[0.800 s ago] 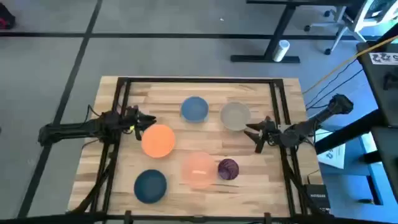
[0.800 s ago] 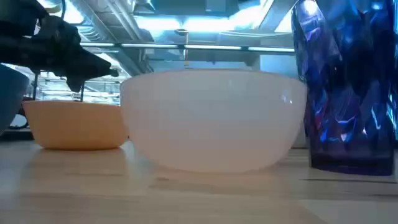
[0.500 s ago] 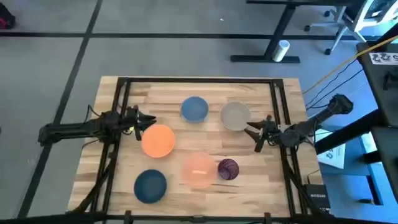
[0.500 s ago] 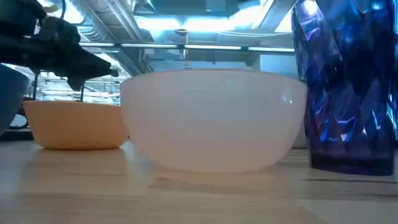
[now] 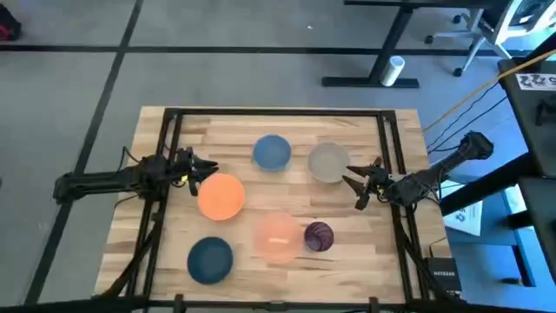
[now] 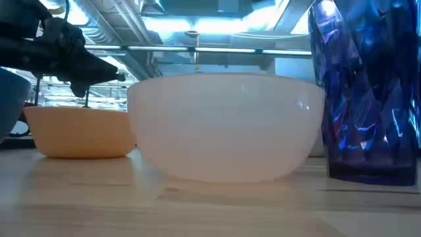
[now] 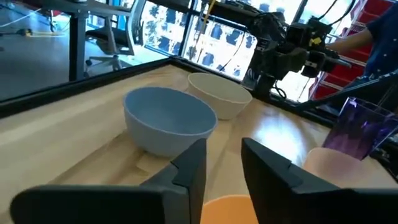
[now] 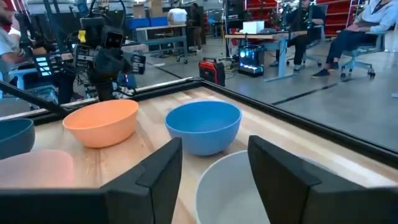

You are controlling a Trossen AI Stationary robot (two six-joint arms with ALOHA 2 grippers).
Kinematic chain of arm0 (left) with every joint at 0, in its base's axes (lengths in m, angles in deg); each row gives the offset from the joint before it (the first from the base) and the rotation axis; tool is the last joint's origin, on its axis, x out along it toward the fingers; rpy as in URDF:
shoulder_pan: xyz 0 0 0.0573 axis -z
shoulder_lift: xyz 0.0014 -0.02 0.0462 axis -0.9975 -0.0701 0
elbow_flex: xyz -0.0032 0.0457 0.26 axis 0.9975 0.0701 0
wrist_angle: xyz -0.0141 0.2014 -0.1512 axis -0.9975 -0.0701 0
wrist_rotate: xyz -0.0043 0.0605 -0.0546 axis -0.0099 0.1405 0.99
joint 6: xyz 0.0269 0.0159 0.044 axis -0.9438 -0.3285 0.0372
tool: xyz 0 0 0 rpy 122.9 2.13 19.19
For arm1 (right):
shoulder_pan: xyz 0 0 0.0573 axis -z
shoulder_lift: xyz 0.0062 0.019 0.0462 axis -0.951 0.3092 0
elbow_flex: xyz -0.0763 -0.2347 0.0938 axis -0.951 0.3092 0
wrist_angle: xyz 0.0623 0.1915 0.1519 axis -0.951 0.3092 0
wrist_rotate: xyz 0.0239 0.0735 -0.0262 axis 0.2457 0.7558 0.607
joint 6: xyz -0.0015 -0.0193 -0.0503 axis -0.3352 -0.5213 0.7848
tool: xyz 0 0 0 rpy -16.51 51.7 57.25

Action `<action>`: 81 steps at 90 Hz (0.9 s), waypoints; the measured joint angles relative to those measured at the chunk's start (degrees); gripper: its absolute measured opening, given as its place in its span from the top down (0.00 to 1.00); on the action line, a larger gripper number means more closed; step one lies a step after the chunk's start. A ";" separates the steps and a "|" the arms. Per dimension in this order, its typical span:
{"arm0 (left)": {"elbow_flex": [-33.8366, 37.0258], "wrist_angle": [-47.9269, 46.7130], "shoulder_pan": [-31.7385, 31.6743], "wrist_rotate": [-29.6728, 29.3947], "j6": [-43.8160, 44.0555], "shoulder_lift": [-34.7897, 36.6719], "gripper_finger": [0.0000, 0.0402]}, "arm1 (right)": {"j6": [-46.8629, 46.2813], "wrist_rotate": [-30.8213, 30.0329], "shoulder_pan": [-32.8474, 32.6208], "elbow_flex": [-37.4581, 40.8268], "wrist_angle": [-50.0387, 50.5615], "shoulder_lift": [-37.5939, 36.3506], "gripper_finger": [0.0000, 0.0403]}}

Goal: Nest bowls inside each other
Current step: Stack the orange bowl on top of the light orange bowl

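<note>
Bowls lay unnested; right gripper point(image 5: 359, 183), fingers spread, hovered by the grey-beige bowl point(image 5: 328, 162), apparently needing to grip its rim; left gripper point(image 5: 204, 170) gaped above the orange bowl point(image 5: 221, 196).

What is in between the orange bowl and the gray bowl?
In the high view, the light blue bowl sits roughly between the orange bowl and the grey-beige bowl, a bit farther back than both.

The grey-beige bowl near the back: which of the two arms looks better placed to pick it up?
The right. Its open gripper sits right beside the grey-beige bowl, whose rim shows between its fingers in its wrist view. The left gripper hangs by the orange bowl, farther away.
</note>
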 joint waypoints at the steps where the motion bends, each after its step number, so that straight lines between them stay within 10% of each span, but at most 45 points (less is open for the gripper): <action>1: 0.00 0.00 0.00 0.00 0.01 0.00 0.79 | 0.00 0.00 0.00 0.00 0.00 -0.01 0.58; 40: -5.45 5.19 0.00 -0.01 -3.00 1.06 0.79 | 0.54 0.66 0.00 -0.02 -3.96 -0.02 0.58; 81: -51.57 -32.12 0.00 -1.17 -13.25 -14.93 0.79 | 3.82 1.58 0.00 -4.78 -0.88 -0.02 0.58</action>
